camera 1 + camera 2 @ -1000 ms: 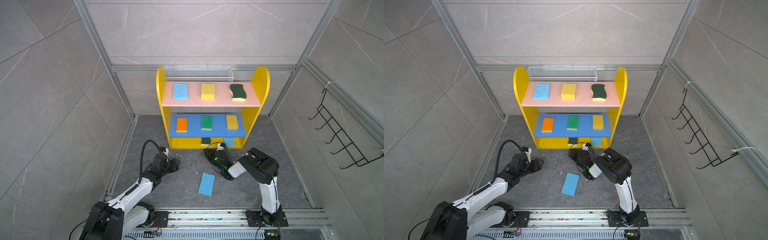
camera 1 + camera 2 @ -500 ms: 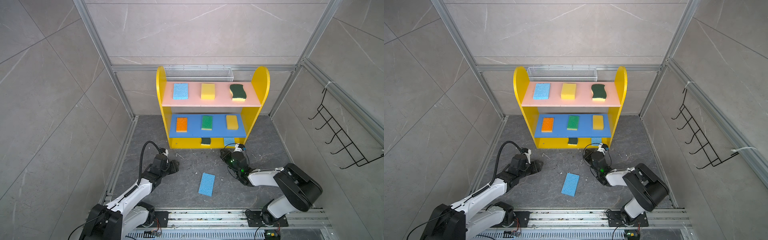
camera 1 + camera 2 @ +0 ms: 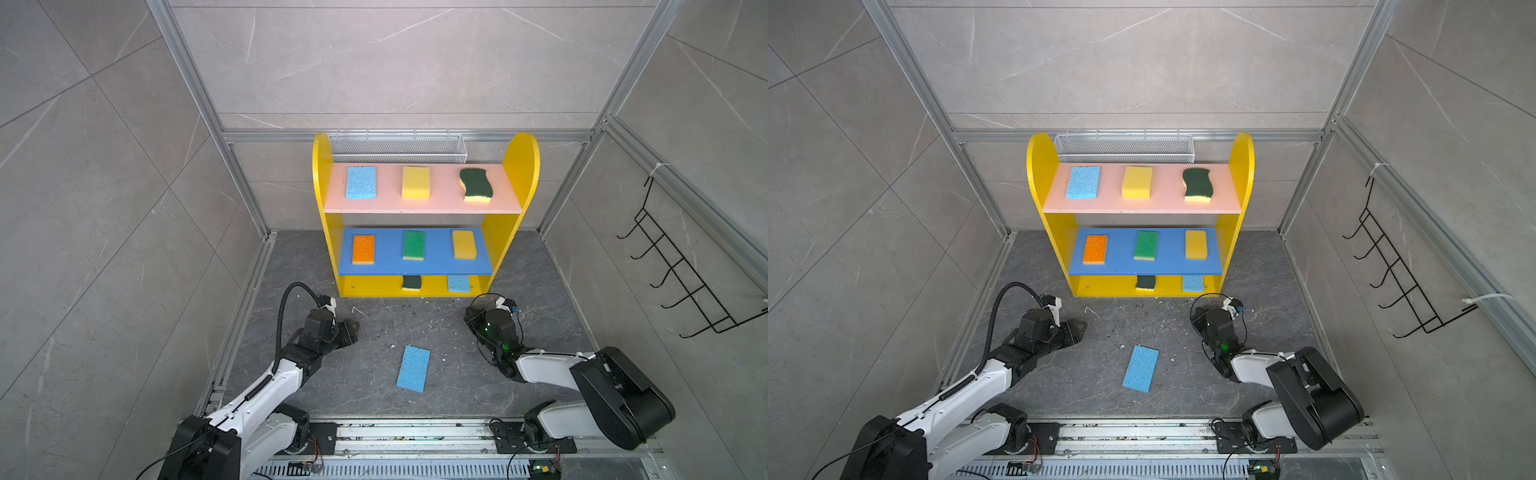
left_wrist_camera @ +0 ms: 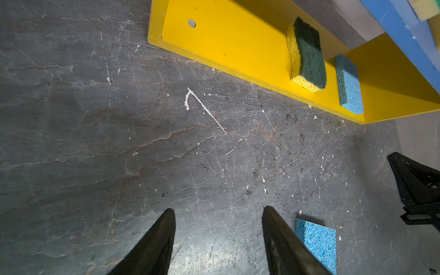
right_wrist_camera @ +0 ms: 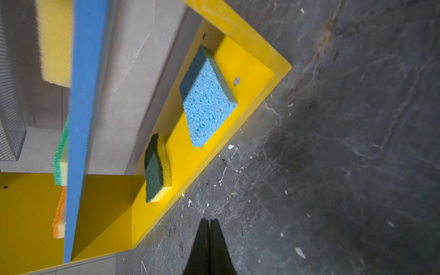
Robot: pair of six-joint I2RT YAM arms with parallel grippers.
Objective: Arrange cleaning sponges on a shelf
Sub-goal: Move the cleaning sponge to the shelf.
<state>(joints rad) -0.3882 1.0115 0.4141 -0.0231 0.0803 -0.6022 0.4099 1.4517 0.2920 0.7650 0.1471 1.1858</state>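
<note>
The yellow shelf [image 3: 521,166] holds sponges on all boards. On the pink board lie a light blue [image 3: 360,182], a yellow [image 3: 415,182] and a wavy dark-green one [image 3: 476,184]. An orange [image 3: 363,248], a green [image 3: 414,245] and a yellow sponge [image 3: 464,244] sit on the blue board. The base carries a wavy sponge [image 5: 157,169] and a light blue one [image 5: 206,104]. Another light blue sponge [image 3: 413,368] lies on the floor between the arms. My left gripper [image 4: 217,210] is open and empty, just left of it. My right gripper [image 5: 209,220] is shut and empty, before the shelf's right end.
A white wire mesh basket [image 3: 397,147] hangs behind the shelf's top. A black wire hook rack [image 3: 681,270] is on the right wall. Grey walls and metal frame posts close in the dark stone floor [image 3: 374,316]; a rail runs along the front.
My right arm has swung right and pulled its shut gripper back from the shelf's base. The left arm and all the sponges have stayed put.
</note>
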